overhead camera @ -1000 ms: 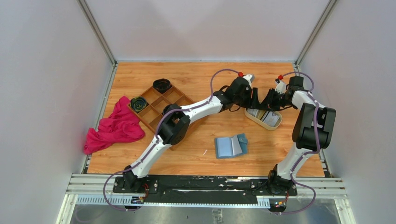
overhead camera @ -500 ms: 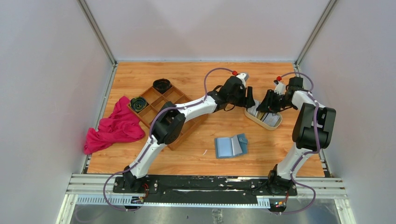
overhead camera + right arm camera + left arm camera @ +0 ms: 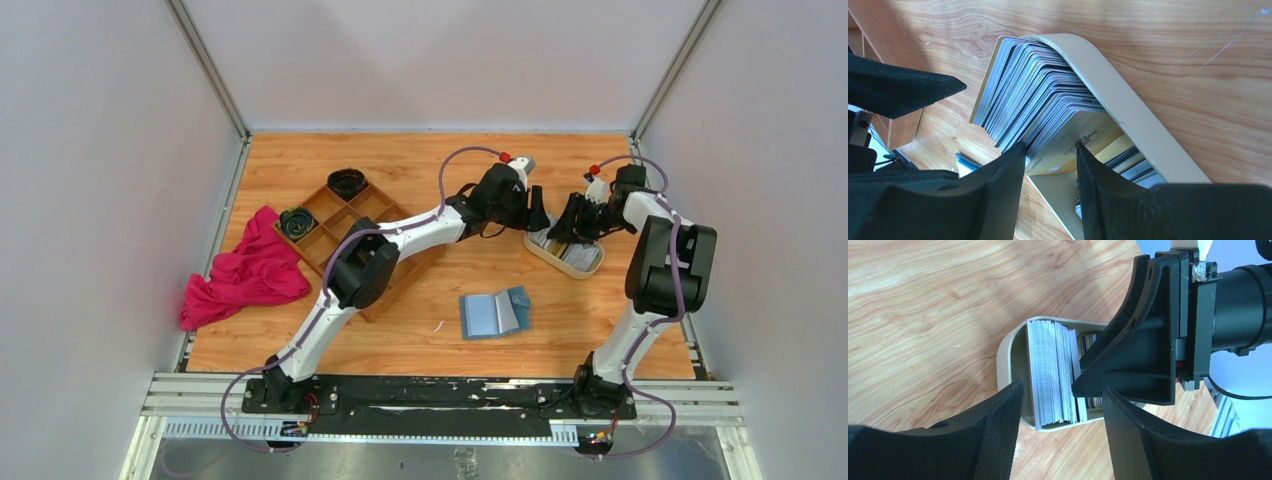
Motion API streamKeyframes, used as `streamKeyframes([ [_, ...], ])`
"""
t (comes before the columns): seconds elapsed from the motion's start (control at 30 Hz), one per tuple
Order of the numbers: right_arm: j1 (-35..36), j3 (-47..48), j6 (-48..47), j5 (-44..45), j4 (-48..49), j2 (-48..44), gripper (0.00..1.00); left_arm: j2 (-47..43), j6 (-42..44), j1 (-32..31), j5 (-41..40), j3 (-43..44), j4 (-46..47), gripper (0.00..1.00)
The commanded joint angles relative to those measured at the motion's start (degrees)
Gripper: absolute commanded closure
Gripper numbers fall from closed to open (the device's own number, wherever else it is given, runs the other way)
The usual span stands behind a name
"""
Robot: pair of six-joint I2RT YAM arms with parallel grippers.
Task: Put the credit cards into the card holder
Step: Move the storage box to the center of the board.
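Far left, a pink cloth (image 3: 245, 275) lies crumpled at the table's edge, just beside a brown wooden compartment tray (image 3: 372, 204) with dark bundled items in two of its sections. The left arm reaches across that tray's near corner toward the middle of the table.

Nearer the arm bases, the card holder (image 3: 494, 313) lies flat and unfolded, its lighter slotted side up. It is well apart from both grippers.

Beyond it, the left gripper (image 3: 538, 216) hangs over the left end of a cream oval tray (image 3: 1128, 100). Its jaws are spread wide and hold nothing.

The credit cards (image 3: 1053, 372) are in that cream tray. Most stand on edge in a thick, leaning stack at its left end, and a few more lean on edge further right.

The right gripper (image 3: 1050, 147) dips into the tray just right of the stack, close to the left gripper. Its jaws are parted over a yellowish card leaning on edge against the stack. One finger looks pressed against the stack's edge, though I can't be sure it touches. It grips no card.
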Motion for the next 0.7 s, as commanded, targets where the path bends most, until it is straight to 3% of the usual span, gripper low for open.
streamKeyframes([
  [0.0,0.4,-0.7,-0.8,0.9,-2.7,0.0,0.57,2.9,-2.0,0.2,2.6,2.4,2.1,0.38],
  [0.23,-2.8,-1.9,-1.4,-1.8,-3.2,-0.8,0.7,4.0,-2.8,0.3,3.4,3.1,2.4,0.39],
  [0.67,-6.5,-2.3,-3.5,-3.2,-5.0,-1.9,0.75,4.7,-4.2,0.2,4.6,3.8,2.6,0.4],
])
